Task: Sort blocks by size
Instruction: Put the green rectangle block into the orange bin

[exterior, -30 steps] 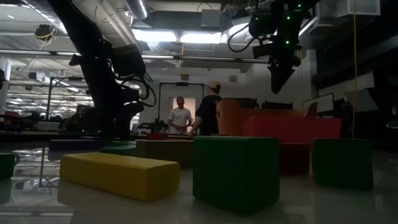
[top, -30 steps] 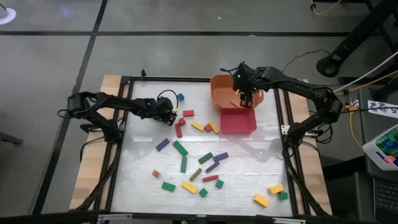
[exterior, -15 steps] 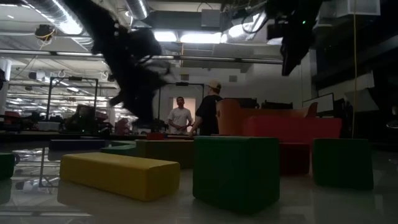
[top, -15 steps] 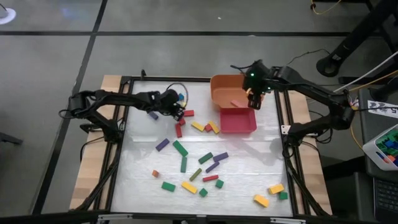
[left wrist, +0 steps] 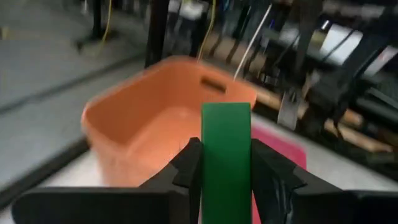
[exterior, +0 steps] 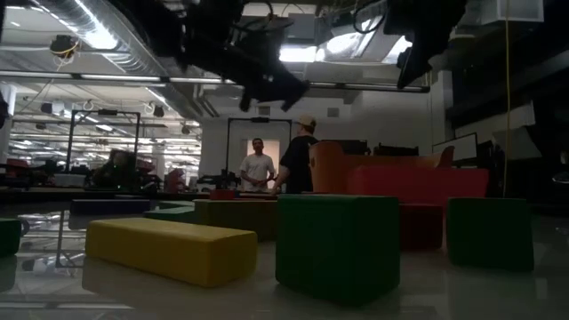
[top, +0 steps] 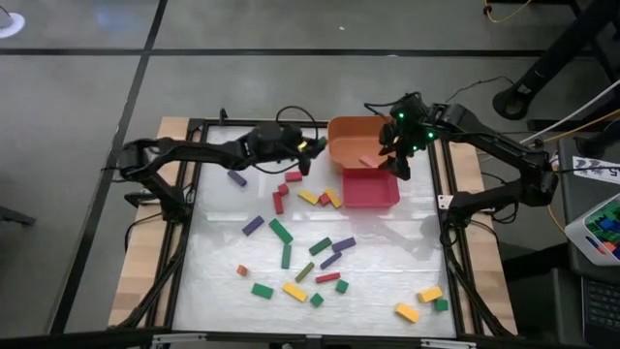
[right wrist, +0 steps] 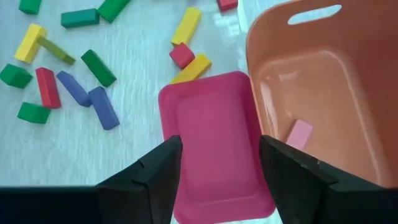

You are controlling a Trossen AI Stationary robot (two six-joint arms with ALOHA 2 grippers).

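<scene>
A green block (left wrist: 226,143) is lifted in my left gripper (left wrist: 226,152), which is shut on it just left of the orange bin (top: 360,143); the high view shows this gripper (top: 308,147) at the table's far middle. A pink block (right wrist: 300,134) lies on the bin's floor. The pink-red tray (top: 370,188) sits on the table against the bin's near side. My right gripper (right wrist: 220,163) hangs open over the tray and bin, holding nothing. Several more blocks (top: 310,257) lie on the table. My left gripper pinches the green block between its two fingers, by two opposite sides (left wrist: 206,163). The fingers reach almost level from the table's left, toward the bin. The block's free end (left wrist: 226,112) sticks out past the fingertips, and the block is clear of the table.
Red and yellow blocks (top: 308,194) lie just left of the tray, and a purple one (top: 236,178) lies under my left arm. Yellow and green blocks (top: 421,301) sit by the near right corner. Two people (exterior: 276,164) stand in the room beyond the table.
My left gripper has shut on the green block, lifted it off the table and carried it up and right toward the orange bin, tipping from pointing down to nearly level. My right gripper has risen and drifted a little toward the right edge, staying open.
</scene>
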